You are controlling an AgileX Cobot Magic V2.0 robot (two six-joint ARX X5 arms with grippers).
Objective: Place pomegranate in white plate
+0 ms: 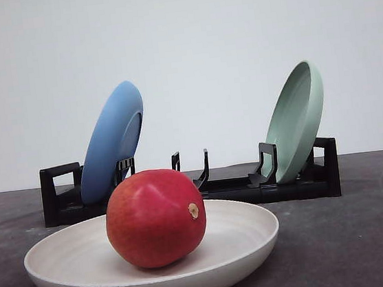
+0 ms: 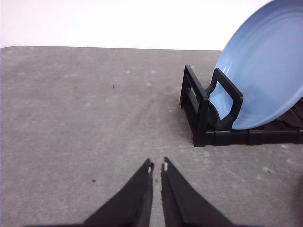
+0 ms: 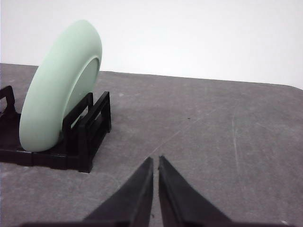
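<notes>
left tool point(image 2: 157, 166) closed, right tool point(image 3: 155, 160) closed

A dark grey, mottled tabletop point(image 1: 368, 234) carries everything. Directly on it, nearest the front camera, sits the white plate point(image 1: 67, 268). Behind that stands a black dish rack point(image 1: 300, 188), running across the table. Small dark specks, possibly crumbs or marks, dot the surface in the left wrist view.
</notes>
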